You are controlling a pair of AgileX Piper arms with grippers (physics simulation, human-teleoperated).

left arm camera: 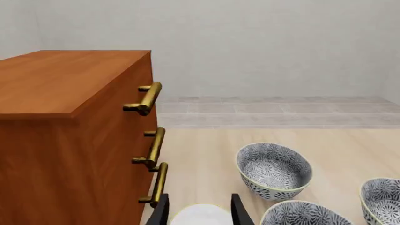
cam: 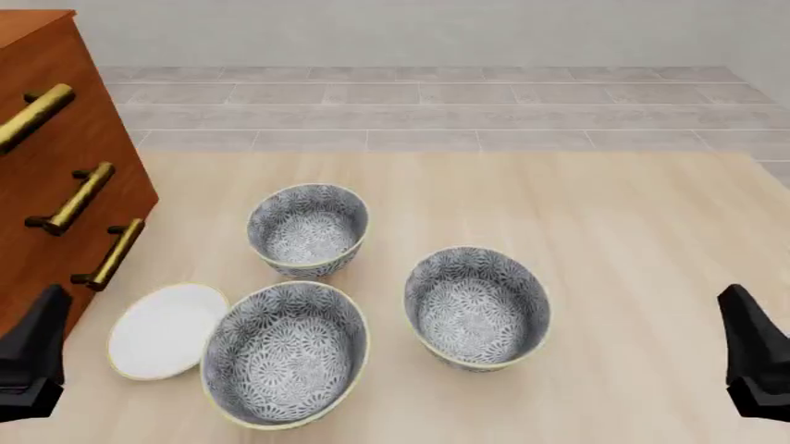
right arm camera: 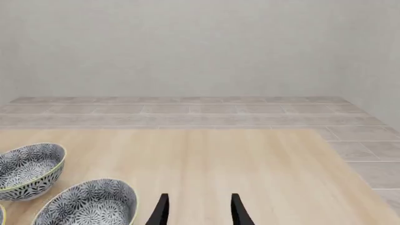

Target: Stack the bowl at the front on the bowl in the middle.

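Bowl at the front [cam: 285, 354] sits ungrasped near the worktop's front edge; both grippers [left arm camera: 198, 211] [right arm camera: 198, 210] wait parted, empty, ahead of approach.

The bowl at the front [cam: 287, 355] and the bowl in the middle [cam: 478, 307] wear a grey-and-white floral pattern with pale yellow rims — so does the far bowl [cam: 307, 230]. The plate [cam: 166, 330] is plain white. The cabinet [cam: 55, 176] is reddish-brown wood with brass handles [cam: 74, 199]; the table [cam: 617, 240] is pale wood — both grippers [cam: 31, 356] are black.
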